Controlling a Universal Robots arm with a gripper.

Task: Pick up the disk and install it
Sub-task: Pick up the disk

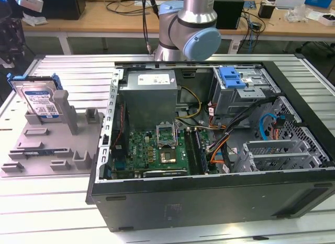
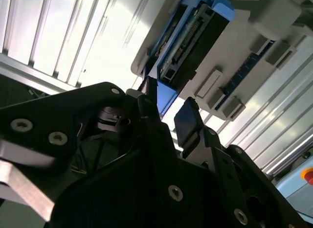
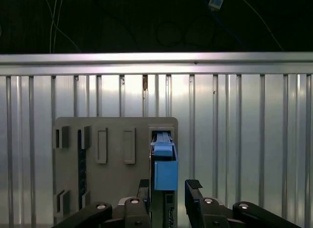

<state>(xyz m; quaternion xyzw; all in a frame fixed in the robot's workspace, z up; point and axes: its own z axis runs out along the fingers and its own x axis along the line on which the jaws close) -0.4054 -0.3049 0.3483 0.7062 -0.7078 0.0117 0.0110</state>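
So on the exterior view's left the disk (image 1: 39, 100) is standing on its edge in a grey plastic holder (image 1: 52, 150), label side facing us, blue frame around it. The holder sits on a slatted metal table (image 1: 52, 218), just beside an open computer case (image 1: 209, 202) lying on its side. Inside you can see the green motherboard (image 1: 157, 152), a grey power supply (image 1: 149, 95), and a metal drive cage (image 1: 251, 97) with a blue bracket (image 1: 233, 76) on top. The robot arm (image 1: 191, 29) pokes in behind the case.
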